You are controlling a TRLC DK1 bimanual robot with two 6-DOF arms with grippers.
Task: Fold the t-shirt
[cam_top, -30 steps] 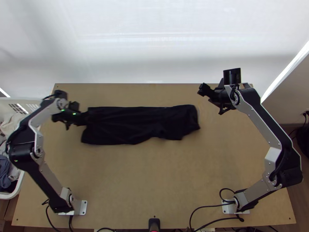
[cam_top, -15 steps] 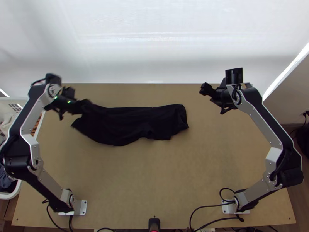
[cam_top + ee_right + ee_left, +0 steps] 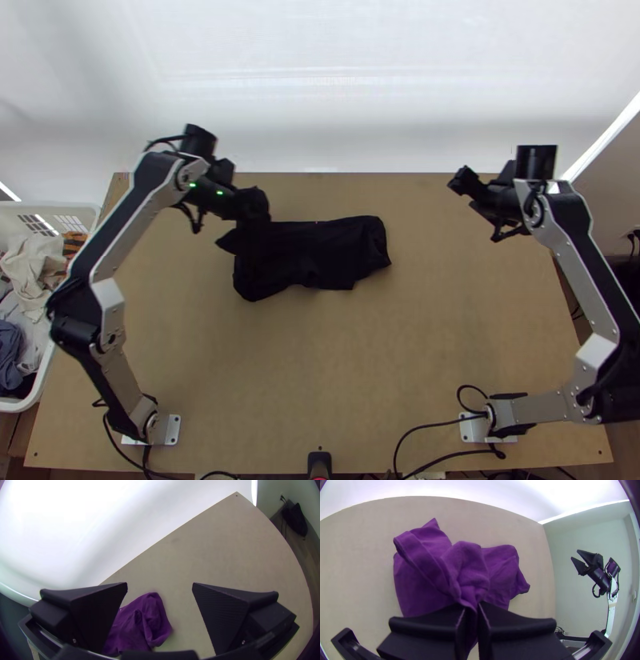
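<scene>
On the light wooden worktop point(image 3: 336, 368), the T-shirt point(image 3: 320, 248) lay nearer the far edge than the near one and closer to the left edge than to the right, as a compact, creased bundle with an uneven outline. The left gripper point(image 3: 256, 210) stood over the shirt's left part, towards the far edge; its fingers point(image 3: 430, 626) were closed together on a gathered pinch of the fabric. Folds rose to this grip, with one pointed flap standing out to the left, while the remainder of the cloth was spread towards the right. The right gripper point(image 3: 466, 187) was positioned near the worktop's far right corner, well apart from the shirt, its fingers set wide apart with nothing between them in its grasp. Beside the left edge stood a white basket point(image 3: 34, 400) containing mixed clothes point(image 3: 30, 276). Black cables point(image 3: 432, 426) ran along the near edge, close to the right arm's base.
</scene>
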